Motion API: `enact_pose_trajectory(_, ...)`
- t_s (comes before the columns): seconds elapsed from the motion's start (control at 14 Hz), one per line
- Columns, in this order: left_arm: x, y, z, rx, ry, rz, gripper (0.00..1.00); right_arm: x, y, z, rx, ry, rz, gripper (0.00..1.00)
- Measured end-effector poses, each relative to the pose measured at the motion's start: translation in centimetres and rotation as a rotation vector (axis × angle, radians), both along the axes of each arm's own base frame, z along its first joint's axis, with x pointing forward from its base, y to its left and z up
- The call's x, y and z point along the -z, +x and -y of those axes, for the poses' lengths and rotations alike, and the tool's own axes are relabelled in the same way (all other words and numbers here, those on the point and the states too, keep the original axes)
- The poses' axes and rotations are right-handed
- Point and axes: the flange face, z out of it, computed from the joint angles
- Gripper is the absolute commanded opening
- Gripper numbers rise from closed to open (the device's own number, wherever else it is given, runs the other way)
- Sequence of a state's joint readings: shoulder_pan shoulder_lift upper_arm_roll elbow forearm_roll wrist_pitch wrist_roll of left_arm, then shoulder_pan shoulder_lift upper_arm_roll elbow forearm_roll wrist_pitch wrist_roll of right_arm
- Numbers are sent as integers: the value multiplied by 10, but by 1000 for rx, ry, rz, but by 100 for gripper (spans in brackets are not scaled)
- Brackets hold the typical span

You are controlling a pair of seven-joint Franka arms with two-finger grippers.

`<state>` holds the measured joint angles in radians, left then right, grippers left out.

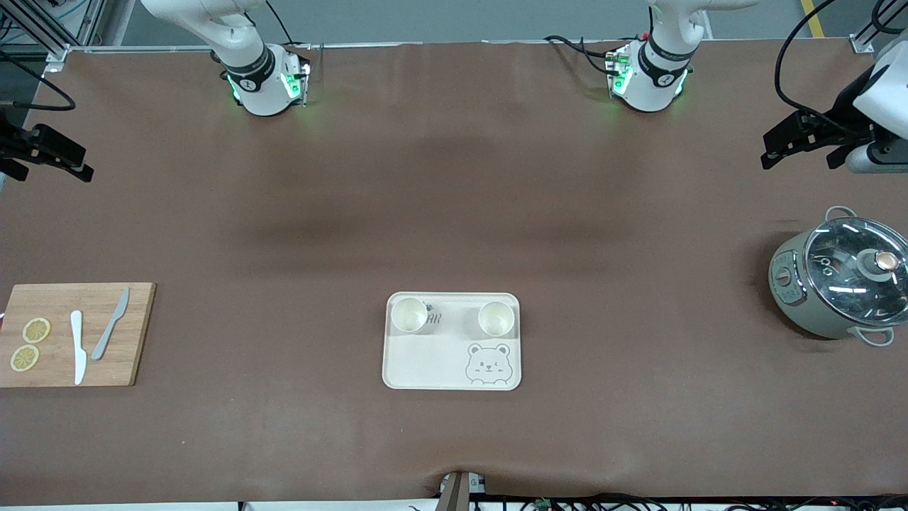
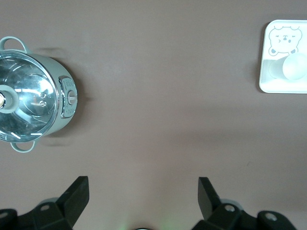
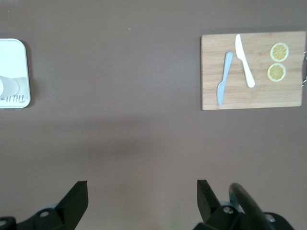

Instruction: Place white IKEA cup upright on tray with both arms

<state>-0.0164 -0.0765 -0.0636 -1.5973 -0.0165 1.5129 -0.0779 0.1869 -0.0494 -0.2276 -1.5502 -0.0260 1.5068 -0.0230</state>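
Observation:
The cream tray [image 1: 440, 362] with the bear drawing lies mid-table, near the front camera. Two white cups stand upright on it, one [image 1: 409, 315] toward the right arm's end and one [image 1: 495, 318] toward the left arm's end. My left gripper [image 1: 773, 152] is open and empty, over bare table at the left arm's end. Its wrist view shows the open gripper [image 2: 143, 191], the tray [image 2: 268, 79] and a cup [image 2: 293, 67]. My right gripper [image 1: 81, 169] is open and empty, over the right arm's end. Its wrist view shows the open gripper [image 3: 142, 191] and the tray's edge [image 3: 17, 52].
A wooden cutting board [image 1: 57, 298] with two knives [image 1: 78, 348] and lemon slices [image 1: 35, 330] lies at the right arm's end. A pot with a glass lid [image 1: 840, 280] stands at the left arm's end. It also shows in the left wrist view [image 2: 29, 98].

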Motion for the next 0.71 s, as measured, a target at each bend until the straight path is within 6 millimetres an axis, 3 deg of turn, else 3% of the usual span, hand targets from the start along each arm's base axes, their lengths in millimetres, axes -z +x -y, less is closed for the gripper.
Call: enact_pose_trajectory(0.71, 1, -1, 3, 5, 1, -10, 100, 0, -2, -1, 10, -10, -15, 100)
